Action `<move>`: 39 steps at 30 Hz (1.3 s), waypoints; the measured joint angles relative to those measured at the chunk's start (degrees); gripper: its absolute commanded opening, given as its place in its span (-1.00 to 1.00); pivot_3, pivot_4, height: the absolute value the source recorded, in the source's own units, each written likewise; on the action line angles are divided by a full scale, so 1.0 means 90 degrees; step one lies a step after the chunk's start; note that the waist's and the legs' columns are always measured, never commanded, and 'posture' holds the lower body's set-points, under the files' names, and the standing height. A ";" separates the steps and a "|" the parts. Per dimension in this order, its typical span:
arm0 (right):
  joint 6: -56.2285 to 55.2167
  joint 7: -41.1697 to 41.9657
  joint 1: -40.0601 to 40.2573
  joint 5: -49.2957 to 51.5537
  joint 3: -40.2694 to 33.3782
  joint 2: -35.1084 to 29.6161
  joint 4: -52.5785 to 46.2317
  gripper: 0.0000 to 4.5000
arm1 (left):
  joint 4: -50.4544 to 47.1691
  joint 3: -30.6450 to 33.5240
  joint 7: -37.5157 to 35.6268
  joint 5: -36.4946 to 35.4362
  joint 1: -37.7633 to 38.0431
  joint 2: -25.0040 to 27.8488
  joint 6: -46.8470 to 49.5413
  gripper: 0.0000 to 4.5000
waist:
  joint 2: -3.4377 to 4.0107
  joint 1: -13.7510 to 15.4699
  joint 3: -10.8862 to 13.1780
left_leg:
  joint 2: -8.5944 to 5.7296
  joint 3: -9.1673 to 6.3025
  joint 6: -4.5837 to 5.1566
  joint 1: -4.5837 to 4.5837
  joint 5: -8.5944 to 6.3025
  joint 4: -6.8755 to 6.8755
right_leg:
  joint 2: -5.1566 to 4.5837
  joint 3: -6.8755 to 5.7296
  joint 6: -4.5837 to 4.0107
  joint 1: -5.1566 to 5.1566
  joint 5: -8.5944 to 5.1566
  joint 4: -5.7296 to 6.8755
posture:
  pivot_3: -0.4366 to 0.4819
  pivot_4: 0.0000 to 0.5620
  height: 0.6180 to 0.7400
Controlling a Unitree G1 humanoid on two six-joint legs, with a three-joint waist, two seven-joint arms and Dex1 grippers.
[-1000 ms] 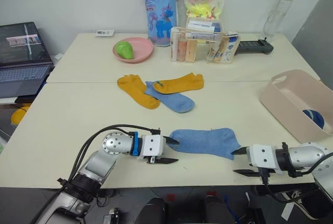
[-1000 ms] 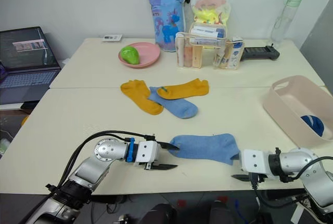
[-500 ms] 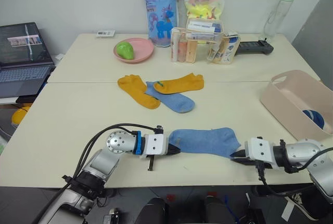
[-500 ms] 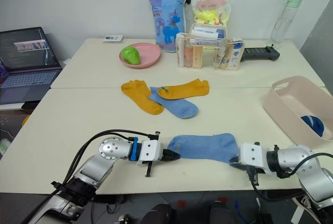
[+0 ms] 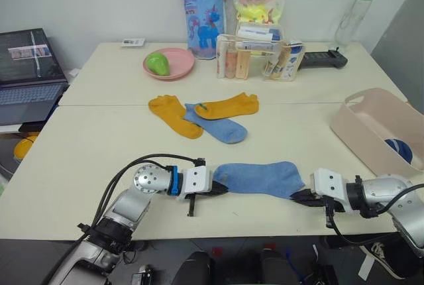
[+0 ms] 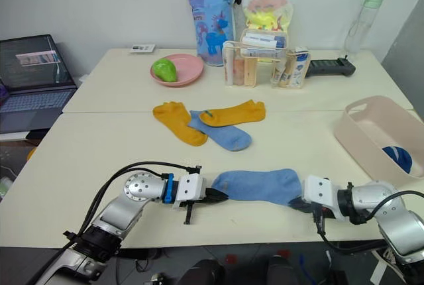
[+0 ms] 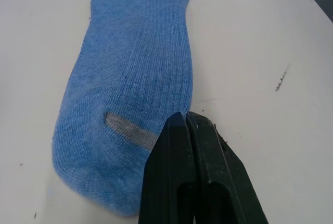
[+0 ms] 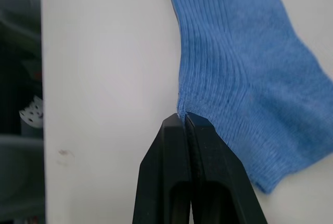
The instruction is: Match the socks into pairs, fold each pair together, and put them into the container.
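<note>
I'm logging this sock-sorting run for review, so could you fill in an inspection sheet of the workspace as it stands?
Surface: cream table, two tops butted together, seam running across.
Job's things: near light blue sock flat at the front edge; second light blue sock lying between two yellow socks, its cuff under one; pink-beige container at the right holds something dark blue.
Clutter: pink plate with a green object, clear organizer, two bags, bottle.
End effectors: left end effector shut on the near sock's toe end; right end effector shut on its cuff end.
Cables: black cable looping along the left arm.
Surroundings: laptop at the left, white wall behind.
</note>
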 measured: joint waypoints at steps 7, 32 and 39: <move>0.1671 -0.0011 0.0137 0.1659 -0.0664 -0.0295 -0.1673 -0.98 | -0.1918 0.0578 -0.0182 -0.0997 0.0631 0.0790 0.1353 -1.00 | 0.0000 0.0009 0.0004 | -0.0003 -0.0019 0.0005 -0.0005 -0.0011 0.0000 | -0.0005 -0.0002 0.0000 0.0003 0.0000 -0.0010 | -0.05 -0.47 1.00; 0.2029 -0.0140 -0.1001 0.1722 0.0233 -0.0638 0.0018 -0.98 | -0.1915 0.0133 0.0464 -0.1958 -0.0033 0.0691 0.4324 -1.00 | 0.0000 0.0013 0.0032 | 0.0000 -0.0013 0.0017 -0.0006 -0.0025 0.0000 | -0.0001 -0.0005 0.0000 -0.0002 -0.0002 -0.0015 | -0.05 -0.47 1.00; 0.1544 0.0021 -0.1403 0.1080 0.0635 -0.0314 0.0697 -0.98 | -0.1132 -0.0194 0.0249 -0.1282 -0.0605 0.0541 0.3813 -1.00 | -0.0001 0.0009 0.0033 | -0.0003 -0.0015 0.0014 -0.0008 -0.0027 0.0005 | -0.0002 -0.0003 -0.0001 -0.0003 -0.0001 -0.0015 | -0.05 -0.47 1.00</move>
